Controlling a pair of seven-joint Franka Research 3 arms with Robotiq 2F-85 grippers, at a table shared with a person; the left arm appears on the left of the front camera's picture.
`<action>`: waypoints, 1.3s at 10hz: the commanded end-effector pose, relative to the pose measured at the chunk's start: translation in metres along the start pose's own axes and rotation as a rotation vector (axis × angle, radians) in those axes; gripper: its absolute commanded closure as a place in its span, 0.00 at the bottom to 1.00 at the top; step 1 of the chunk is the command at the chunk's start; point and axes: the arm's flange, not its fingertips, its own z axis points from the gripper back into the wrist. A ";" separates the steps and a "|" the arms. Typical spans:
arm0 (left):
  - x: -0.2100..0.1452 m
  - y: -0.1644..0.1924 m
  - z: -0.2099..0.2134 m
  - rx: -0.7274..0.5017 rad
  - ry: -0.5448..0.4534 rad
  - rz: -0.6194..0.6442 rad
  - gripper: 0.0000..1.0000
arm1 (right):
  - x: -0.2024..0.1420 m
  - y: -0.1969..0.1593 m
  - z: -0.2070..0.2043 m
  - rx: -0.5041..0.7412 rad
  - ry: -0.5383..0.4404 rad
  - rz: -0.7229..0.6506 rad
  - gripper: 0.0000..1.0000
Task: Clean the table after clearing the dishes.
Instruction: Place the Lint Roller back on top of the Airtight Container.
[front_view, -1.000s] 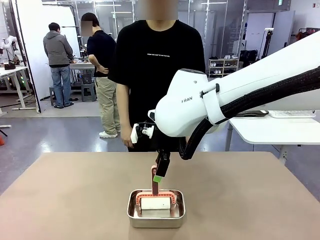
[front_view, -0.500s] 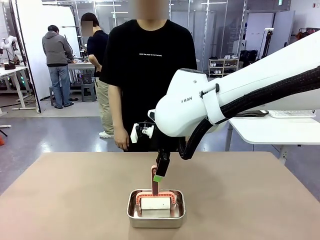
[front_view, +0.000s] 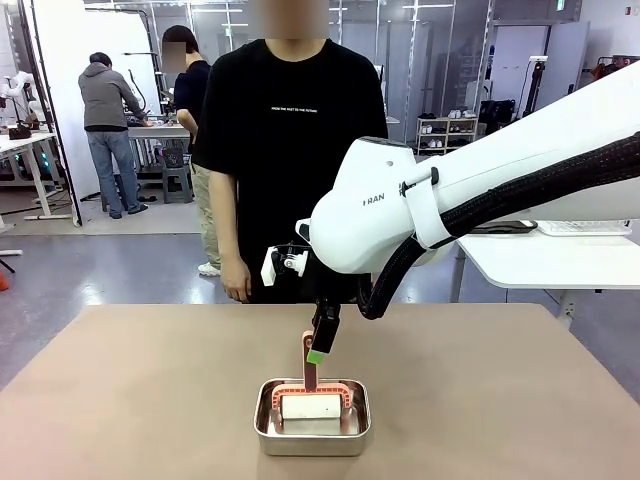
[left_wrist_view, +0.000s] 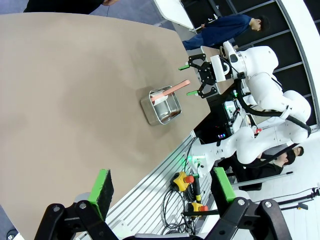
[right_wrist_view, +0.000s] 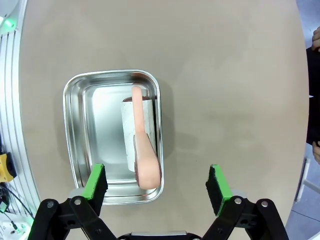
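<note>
Front view, read from left to right: the table (front_view: 130, 400), its tan top bare of the dishes; at 6 o'clock on it, close to the robot's edge, a steel pan (front_view: 312, 418) holding a pink-framed roller (front_view: 310, 398) whose handle rises at 12 o'clock; and, directly above that handle, the right gripper (front_view: 318, 350), entering from the right. Compared with the earlier front pictures, the arm, pan and roller have not moved; only the person (front_view: 285, 130) at the far edge has shifted leftward. By judgement, clearing is finished and cleaning has not begun, the roller being ungrasped. Left wrist view: the left gripper (left_wrist_view: 162, 186) is released, jaws spread, well apart from the pan. Right wrist view: the right gripper's pads (right_wrist_view: 95, 181) stand wide, the handle between them, untouched.
</note>
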 end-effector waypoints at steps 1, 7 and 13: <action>-0.002 -0.002 0.003 -0.004 -0.002 -0.012 0.00 | 0.000 0.001 0.000 0.002 -0.004 0.001 0.00; -0.002 -0.002 0.003 -0.004 -0.002 -0.012 0.00 | -0.013 -0.029 0.050 0.237 -0.177 -0.129 0.00; -0.002 -0.002 0.003 -0.004 -0.002 -0.012 0.00 | -0.149 -0.100 0.133 0.896 -0.623 -0.607 0.00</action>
